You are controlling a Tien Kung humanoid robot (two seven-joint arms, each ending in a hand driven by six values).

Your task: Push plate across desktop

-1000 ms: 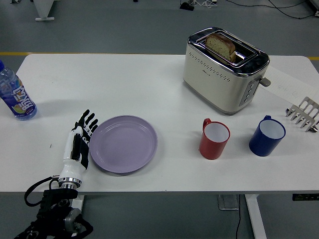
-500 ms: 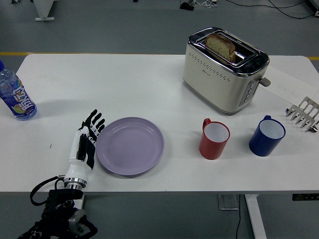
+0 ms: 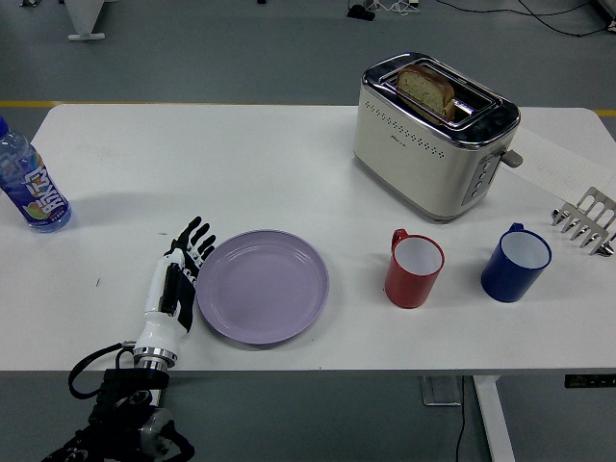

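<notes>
On the near left of the counter [image 3: 289, 173], the left hand [image 3: 178, 279] lies flat with its fingers stretched out and holding nothing, its inner edge pressed against the left rim of the lilac plate [image 3: 262, 286]. Over the last second both have slid rightward together: the plate has moved by roughly a fifth of its own width, and the hand has followed it the whole way, staying in contact with the rim. The plate sits flat and has not tipped or turned in any way I can make out.

That steady shift suggests the push is working and is partway through. Ahead on the plate's path stands the red mug [image 3: 415, 269], now near its right rim but still apart from it; the blue mug [image 3: 516, 262] is further right. If the push goes on in the same line, the plate will likely meet the red mug soon, so the sweep should end shortly or angle away.

Nothing else has changed: the toaster [image 3: 431, 130] with its bread and the bottle [image 3: 31, 188] at the far left stay put. No right hand shows.
</notes>
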